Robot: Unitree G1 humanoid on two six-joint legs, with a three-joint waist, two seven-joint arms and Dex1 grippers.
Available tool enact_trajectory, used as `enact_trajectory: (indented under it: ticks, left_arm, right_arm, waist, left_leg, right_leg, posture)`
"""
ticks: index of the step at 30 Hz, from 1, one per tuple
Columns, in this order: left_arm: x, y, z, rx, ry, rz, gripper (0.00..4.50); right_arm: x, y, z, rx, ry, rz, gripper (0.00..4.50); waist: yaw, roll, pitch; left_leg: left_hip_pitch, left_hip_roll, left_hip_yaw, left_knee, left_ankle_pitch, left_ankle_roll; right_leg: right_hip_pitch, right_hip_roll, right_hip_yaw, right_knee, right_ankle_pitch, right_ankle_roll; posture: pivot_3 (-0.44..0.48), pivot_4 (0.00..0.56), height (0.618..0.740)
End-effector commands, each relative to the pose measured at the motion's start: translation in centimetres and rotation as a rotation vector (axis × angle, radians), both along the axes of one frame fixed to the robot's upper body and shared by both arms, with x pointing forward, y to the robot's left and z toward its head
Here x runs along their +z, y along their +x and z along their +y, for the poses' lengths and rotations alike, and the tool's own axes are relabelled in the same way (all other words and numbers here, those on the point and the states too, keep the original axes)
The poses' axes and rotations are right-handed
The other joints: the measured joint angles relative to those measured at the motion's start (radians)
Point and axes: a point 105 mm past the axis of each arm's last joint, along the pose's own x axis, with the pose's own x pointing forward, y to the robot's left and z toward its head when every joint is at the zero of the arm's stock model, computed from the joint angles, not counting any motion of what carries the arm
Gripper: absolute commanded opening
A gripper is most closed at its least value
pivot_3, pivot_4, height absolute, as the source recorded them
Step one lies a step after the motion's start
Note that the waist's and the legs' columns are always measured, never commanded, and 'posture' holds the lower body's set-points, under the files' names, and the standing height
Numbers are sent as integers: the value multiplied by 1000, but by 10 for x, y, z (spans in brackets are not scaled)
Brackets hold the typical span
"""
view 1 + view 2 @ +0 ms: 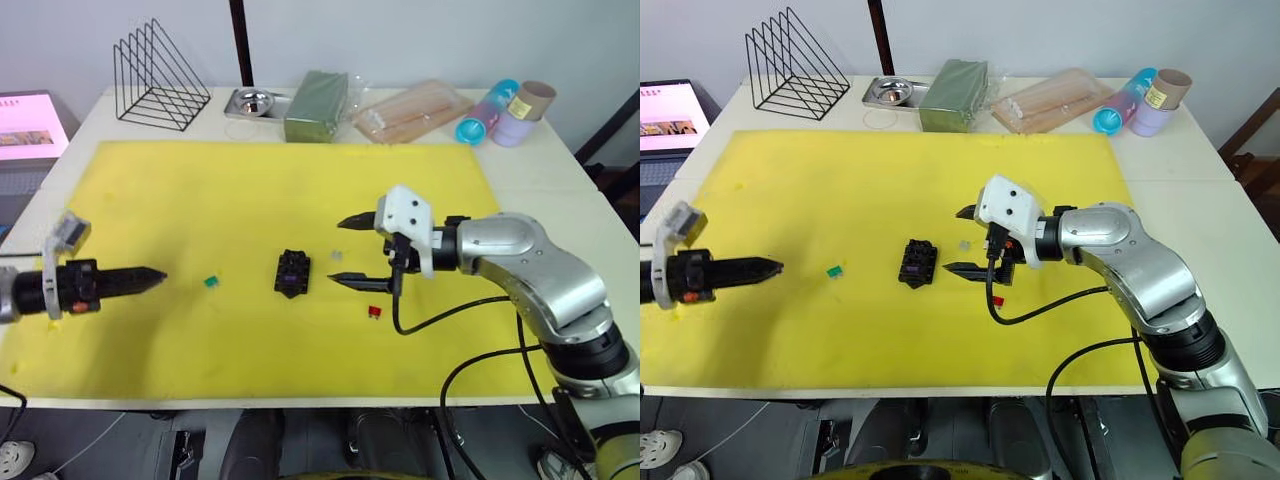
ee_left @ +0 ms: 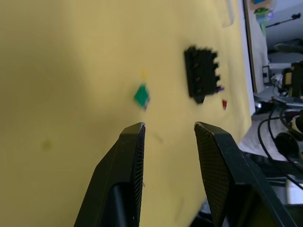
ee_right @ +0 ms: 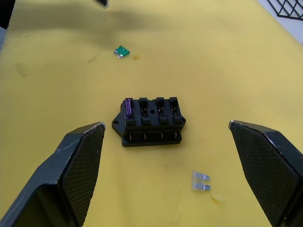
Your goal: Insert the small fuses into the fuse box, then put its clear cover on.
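The black fuse box lies mid-mat, with a purple fuse standing in its end slot. A green fuse lies to its left, a pale clear fuse just to its right, and a red fuse further right and nearer me. My right gripper hovers right of the box, wide open and holding nothing, its fingers on either side of the clear fuse. My left gripper is at the mat's left, pointing at the green fuse, open and holding nothing. I cannot make out the clear cover.
A yellow mat covers the table. Along the back stand a wire rack, a metal tray, a green block, a clear bag of sticks and cups. A screen sits far left.
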Motion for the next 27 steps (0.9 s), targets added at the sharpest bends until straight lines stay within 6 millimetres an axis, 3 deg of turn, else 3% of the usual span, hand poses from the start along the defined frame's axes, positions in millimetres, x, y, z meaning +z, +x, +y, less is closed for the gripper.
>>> enact_trajectory:
  ticks: [1, 11, 16, 18, 27]
  left_arm:
    - [2, -1, -5, -6, -31, 9, 1747]
    - [-29, 11, -20, 35, -56, 17, 1747]
    - [-33, 18, -27, 58, -81, 19, 1747]
    - [-33, 19, -28, 66, -90, 22, 1208]
    - [-34, 23, -38, 61, -116, 26, 1208]
  right_arm:
    - [10, -2, 4, 17, 14, -52, 4500]
    - [10, -1, 4, 9, 7, -54, 4500]
    - [9, -2, 4, 11, 2, -51, 4500]
    - [9, -3, 4, 11, -1, -51, 4500]
    - [9, -4, 5, 20, -6, -40, 4500]
  waist:
    - [3, 0, 0]
    - [5, 0, 0]
    - [10, 0, 0]
    - [9, 0, 0]
    - [10, 0, 0]
  left_leg:
    - [0, 0, 0, 0, 0, 0]
    - [0, 0, 0, 0, 0, 0]
    - [0, -1, -1, 1, 0, 0]
    - [0, -1, -1, 1, 0, 0]
    - [0, -1, -2, 1, 0, 0]
  right_leg:
    - [0, 0, 0, 0, 0, 0]
    - [0, -2, 0, 0, 0, 0]
    - [1, -3, 0, 0, 0, 0]
    - [1, -4, 0, 0, 0, 0]
    - [1, -4, 0, 0, 0, 0]
  posture:
    - [0, 150, 740]
    - [0, 150, 740]
    - [0, 150, 740]
    - [0, 150, 740]
    - [0, 150, 740]
